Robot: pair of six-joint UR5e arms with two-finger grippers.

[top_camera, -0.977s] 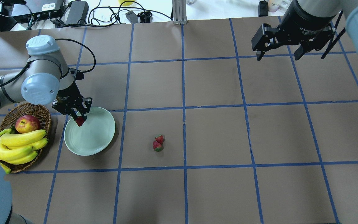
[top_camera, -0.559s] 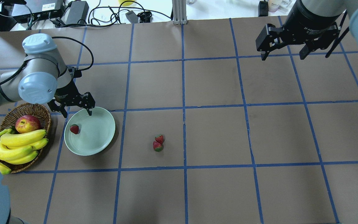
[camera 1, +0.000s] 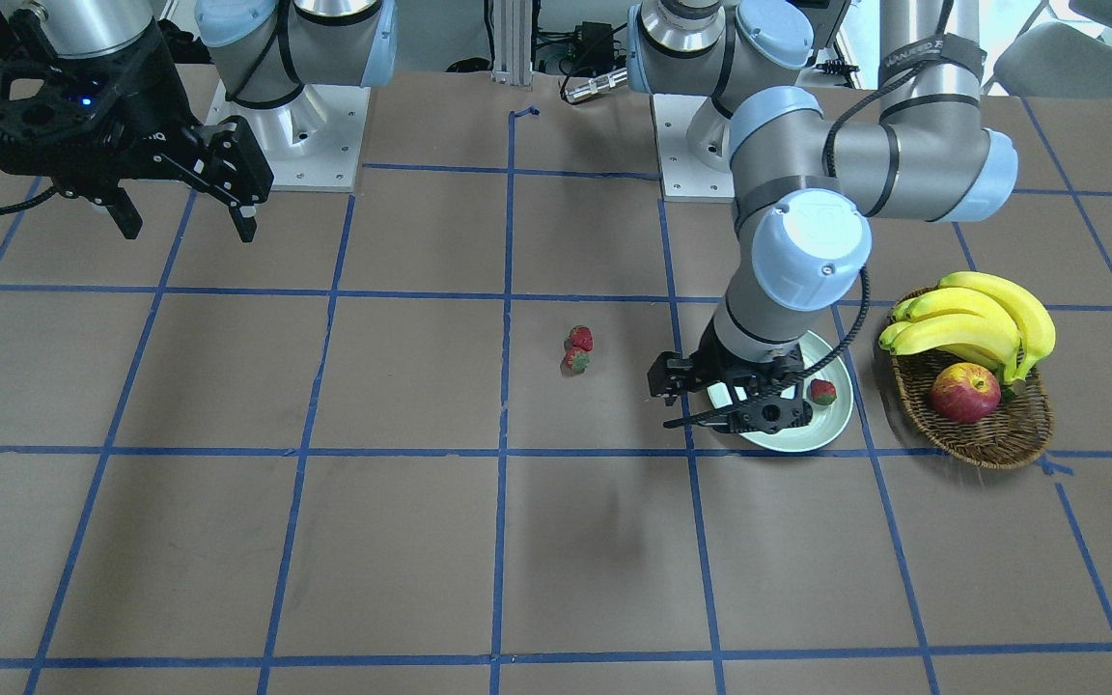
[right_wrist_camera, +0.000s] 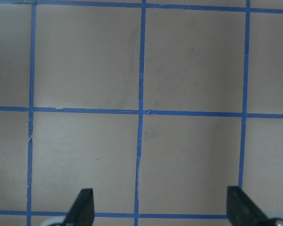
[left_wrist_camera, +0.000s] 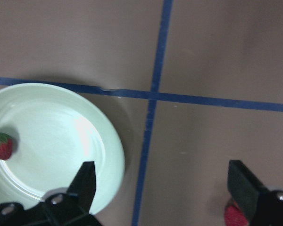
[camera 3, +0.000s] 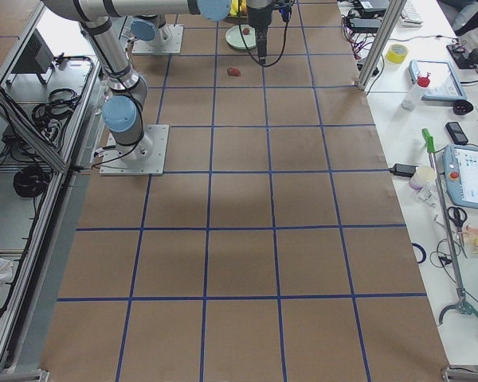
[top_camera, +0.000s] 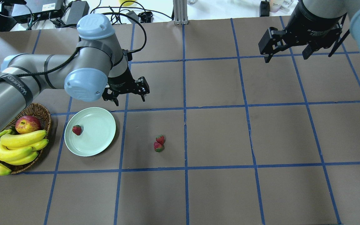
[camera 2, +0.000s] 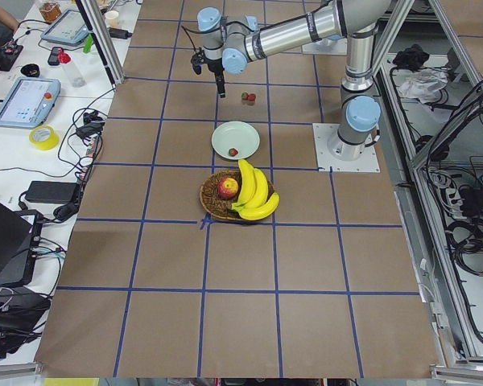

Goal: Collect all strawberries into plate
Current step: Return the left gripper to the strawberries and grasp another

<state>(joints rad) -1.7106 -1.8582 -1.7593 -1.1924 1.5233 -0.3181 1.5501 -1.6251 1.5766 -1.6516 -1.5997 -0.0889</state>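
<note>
The pale mint plate [top_camera: 97, 137] lies at the left of the table. One strawberry [top_camera: 77, 130] lies on its left part, also seen in the left wrist view [left_wrist_camera: 0, 146]. Two more strawberries [top_camera: 160, 139] [top_camera: 158, 147] lie touching on the brown table to the right of the plate. My left gripper [top_camera: 130, 100] is open and empty, raised above the table past the plate's far right rim. My right gripper [top_camera: 287, 57] is open and empty, high over the far right of the table.
A brown wicker basket [top_camera: 44, 114] with an apple [top_camera: 27, 124] and a bunch of bananas [top_camera: 20, 143] stands just left of the plate. Cables and boxes lie beyond the table's far edge. Blue tape lines grid the table.
My left gripper opened and dropped the strawberry onto the plate, then rose and moved right and away from the plate. The right gripper has hardly moved.
</note>
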